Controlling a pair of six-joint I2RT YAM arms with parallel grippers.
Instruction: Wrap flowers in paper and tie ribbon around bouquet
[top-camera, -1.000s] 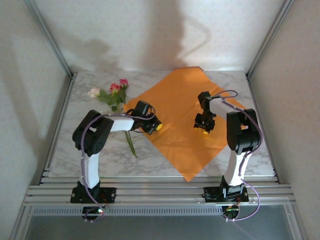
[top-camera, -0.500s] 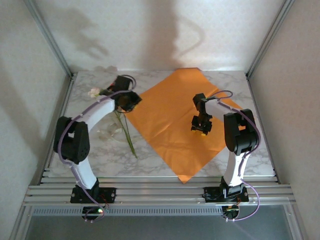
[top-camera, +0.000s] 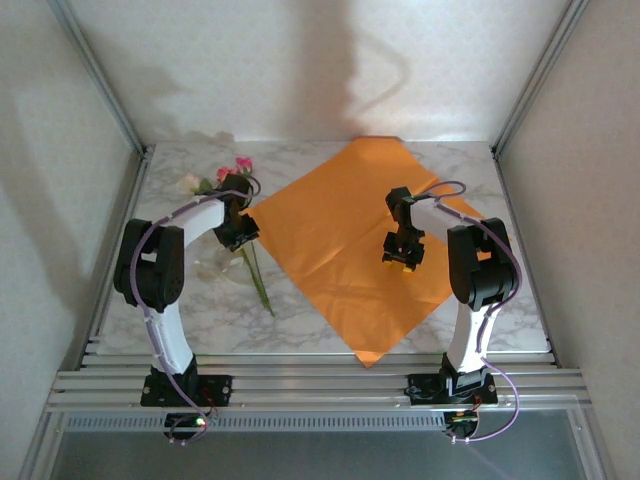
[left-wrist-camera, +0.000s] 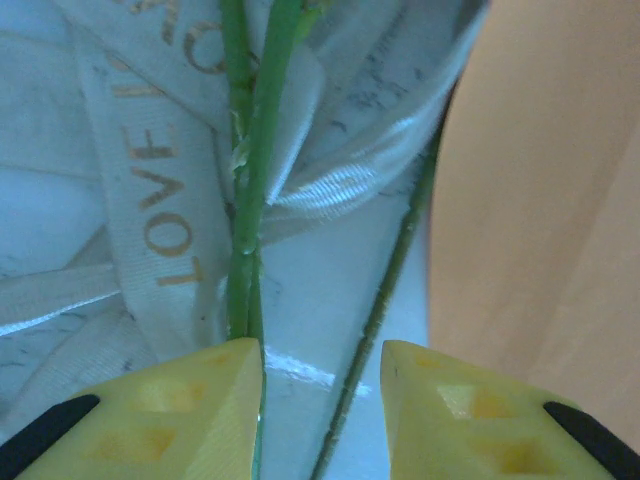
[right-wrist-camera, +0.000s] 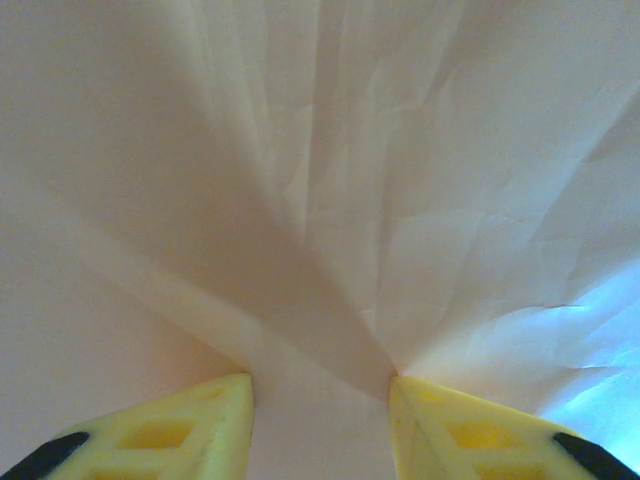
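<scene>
So since a second ago the left gripper (top-camera: 238, 237) has swung off the paper (top-camera: 340, 270) and over to the flowers (top-camera: 243, 165). Its jaws are spread, with one thin stem lying loose between them and thicker stems by the left finger, on top of the ribbon (left-wrist-camera: 150, 210). The stems run near-to-far, heads at the far end, just left of the paper. The right gripper (top-camera: 400, 257) hasn't really budged, jaws parted on the paper.

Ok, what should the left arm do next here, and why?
Probably lower the left gripper and close it on the stems: its jaws stand open over them, and the flowers lie beside the paper, not yet on it.
</scene>
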